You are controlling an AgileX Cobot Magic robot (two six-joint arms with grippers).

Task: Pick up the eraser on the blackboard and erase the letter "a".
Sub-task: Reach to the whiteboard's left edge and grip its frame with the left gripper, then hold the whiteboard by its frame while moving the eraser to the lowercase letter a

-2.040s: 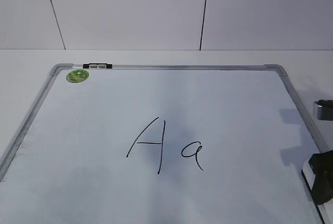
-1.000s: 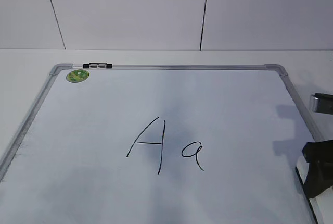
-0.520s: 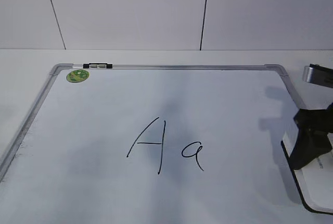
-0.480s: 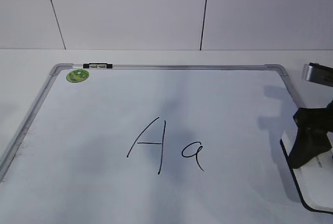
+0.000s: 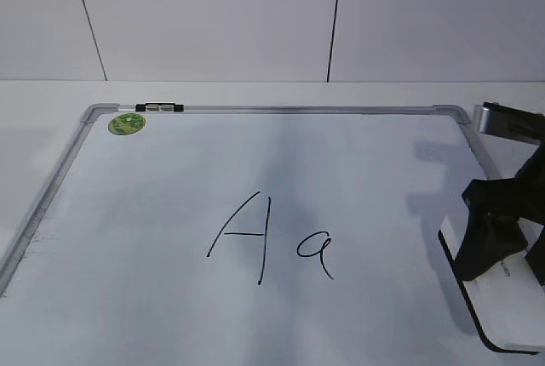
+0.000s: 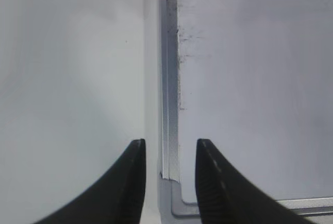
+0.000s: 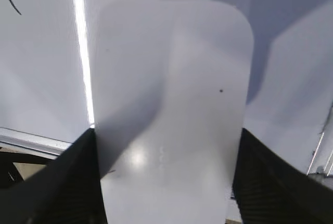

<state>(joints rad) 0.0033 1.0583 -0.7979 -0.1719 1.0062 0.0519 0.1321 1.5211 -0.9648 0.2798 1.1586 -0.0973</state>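
You are looking at a plain robot test bench, more lab than home or office. A white tabletop [image 5: 255, 92] meets a bare pale panelled wall [image 5: 213, 17] with thin dark seams. On it lies only a framed dry-erase board [image 5: 281, 111] with marker letters, nothing domestic.

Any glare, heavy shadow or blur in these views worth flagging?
Exterior view: the right hand throws a soft grey shadow onto the large white grey-framed dry-erase board. Right wrist view: a bright glare stripe runs down the board beside the white rounded plastic eraser. Left wrist view: evenly lit, slightly soft.
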